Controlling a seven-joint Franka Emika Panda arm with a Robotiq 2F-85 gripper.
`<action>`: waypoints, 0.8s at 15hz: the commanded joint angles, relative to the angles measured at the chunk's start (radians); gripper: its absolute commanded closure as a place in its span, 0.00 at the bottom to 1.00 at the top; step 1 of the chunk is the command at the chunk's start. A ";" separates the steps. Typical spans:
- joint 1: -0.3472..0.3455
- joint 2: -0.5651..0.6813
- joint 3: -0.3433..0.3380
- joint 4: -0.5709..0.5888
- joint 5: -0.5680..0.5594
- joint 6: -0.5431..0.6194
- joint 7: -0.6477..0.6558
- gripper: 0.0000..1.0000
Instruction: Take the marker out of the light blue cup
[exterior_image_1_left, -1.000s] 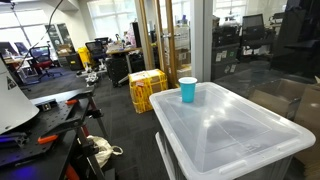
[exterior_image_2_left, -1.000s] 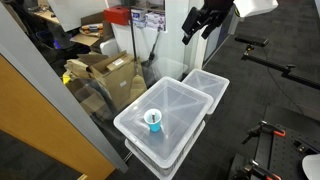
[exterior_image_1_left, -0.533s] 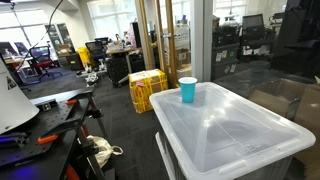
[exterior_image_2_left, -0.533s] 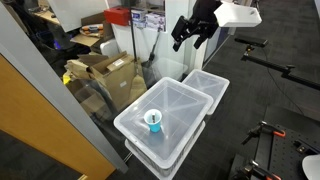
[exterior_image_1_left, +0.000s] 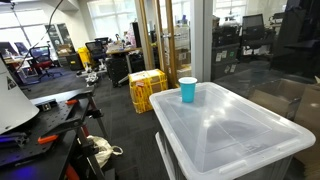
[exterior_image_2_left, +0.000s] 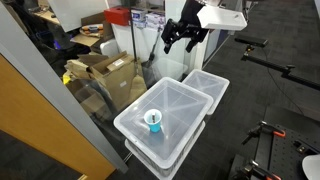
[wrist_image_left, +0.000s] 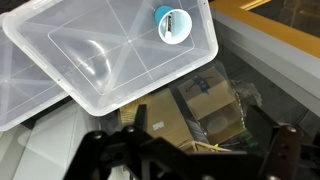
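The marker (wrist_image_left: 172, 21) stands inside the light blue cup (exterior_image_2_left: 153, 121), near the bin lid's edge. The claw (exterior_image_2_left: 185, 38) hangs wide open and empty, high above the cup. Best to descend centred over the cup, straddling the marker without nudging the rim. The room around the cup is open.

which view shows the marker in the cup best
The wrist view: it looks down into the light blue cup, so the marker shows as a dark stick inside. In an exterior view it is a tiny dark speck; in an exterior view from the side, the cup wall hides it.
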 joint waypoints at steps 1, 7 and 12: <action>0.004 0.000 -0.005 0.003 0.001 -0.004 -0.002 0.00; -0.051 0.028 0.015 -0.009 -0.158 0.088 0.354 0.00; -0.017 0.084 0.015 0.005 -0.216 0.049 0.496 0.00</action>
